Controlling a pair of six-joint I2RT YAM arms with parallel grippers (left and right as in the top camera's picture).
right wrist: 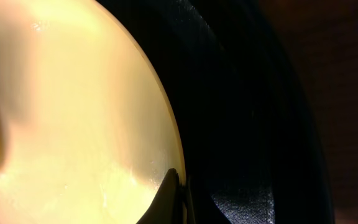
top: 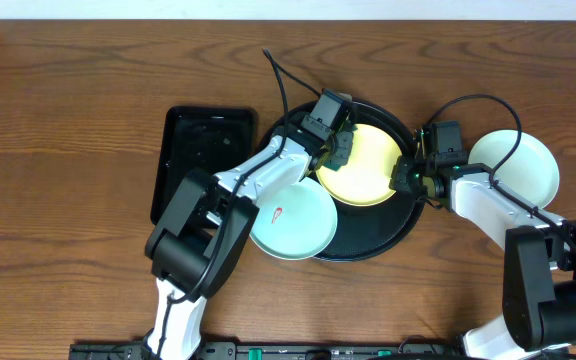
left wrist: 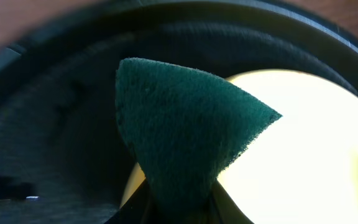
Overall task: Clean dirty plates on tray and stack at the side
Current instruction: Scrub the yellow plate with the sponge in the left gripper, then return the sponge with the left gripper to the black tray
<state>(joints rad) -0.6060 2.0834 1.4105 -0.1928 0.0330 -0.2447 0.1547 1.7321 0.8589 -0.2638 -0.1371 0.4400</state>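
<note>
The yellow plate lies in the round black tray, towards its far side. My left gripper is shut on a dark green sponge at the plate's left rim. My right gripper is shut on the yellow plate's right rim. A mint-blue plate with a red smear lies over the tray's left edge. Another mint-blue plate sits on the table to the right of the tray.
A smaller rectangular black tray lies on the wooden table to the left of the round tray. My left arm crosses above the smeared plate.
</note>
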